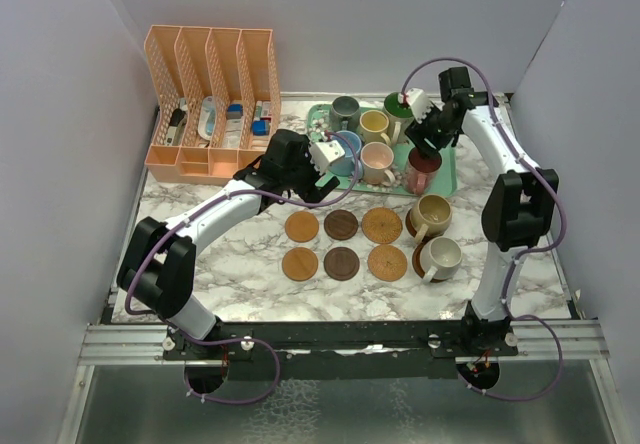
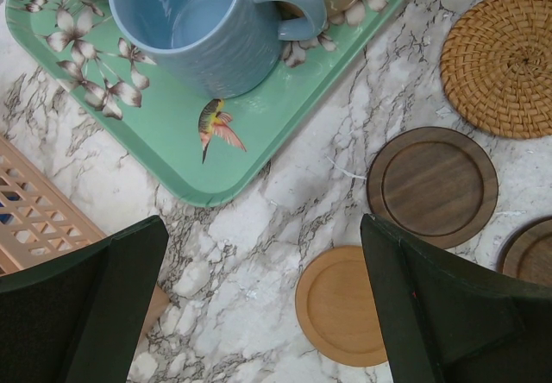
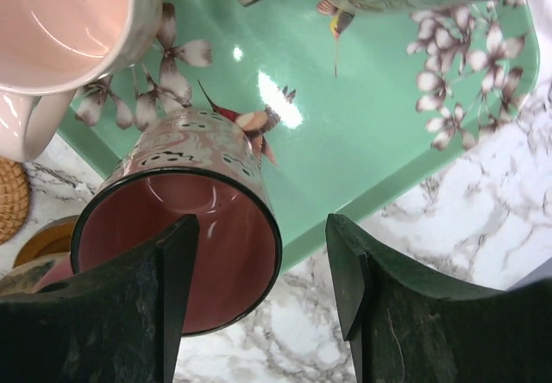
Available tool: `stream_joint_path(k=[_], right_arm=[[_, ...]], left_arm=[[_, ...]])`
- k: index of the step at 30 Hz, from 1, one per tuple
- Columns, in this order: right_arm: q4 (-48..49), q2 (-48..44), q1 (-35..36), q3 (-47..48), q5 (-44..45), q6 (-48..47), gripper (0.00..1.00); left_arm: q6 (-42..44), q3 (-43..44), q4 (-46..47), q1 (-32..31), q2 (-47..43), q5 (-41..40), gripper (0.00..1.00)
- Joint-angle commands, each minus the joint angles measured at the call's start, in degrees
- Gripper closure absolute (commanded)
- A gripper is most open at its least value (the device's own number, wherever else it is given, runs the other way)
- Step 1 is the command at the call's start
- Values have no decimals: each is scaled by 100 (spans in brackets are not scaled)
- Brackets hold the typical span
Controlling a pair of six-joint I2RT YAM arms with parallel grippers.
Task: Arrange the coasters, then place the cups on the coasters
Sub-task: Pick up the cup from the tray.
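Six coasters lie in two rows on the marble, from a tan one [image 1: 302,226] to a woven one [image 1: 382,225]. A tan cup [image 1: 432,214] and a white cup [image 1: 440,256] stand on two more at the right. Grey [image 1: 345,112], yellow [image 1: 375,124], green [image 1: 397,109], blue [image 1: 345,149], pink [image 1: 377,161] and dark red [image 1: 422,167] cups sit on the teal tray [image 1: 450,174]. My right gripper [image 3: 260,223] is open astride the dark red cup's [image 3: 224,254] rim, one finger inside. My left gripper [image 2: 263,228] hangs open over bare marble, beside a light coaster [image 2: 341,305] and near the blue cup [image 2: 198,29].
An orange file rack [image 1: 210,104] holding small items stands at the back left, close to my left arm. The tray's [image 2: 164,141] near corner juts toward the coasters. A dark coaster [image 2: 431,185] and the woven one [image 2: 504,59] lie right of my left gripper.
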Motion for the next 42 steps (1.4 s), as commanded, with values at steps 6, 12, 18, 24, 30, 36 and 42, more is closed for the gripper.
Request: stream_joint_path(k=[6,12,18,24,30,36,42], right_arm=[[-660,469,-20,555,-639,-1088,47],[-709,579,-20,693,-672,-1060,69],[-710,494,-20,662,-550,-851,85],[-512,268,-57,420,-317,-542,95],[-660,120,-119,379,-339,-334,99],[-723,-31,-263,603,-413,-138,99],[-914,-95,-386,910,-509,117,99]], left_arm=[[37,163,26,-51,42,146,1],[28,215,-17,-60,87,149,1],[46,230,-38,-64,103,133,1],[59,234,-45,-73,106,132,1],[56,218,-45,-69,97,137,1],[49,213,-40,-69,88,150,1],[29,214,-44,-79,63,162,1]])
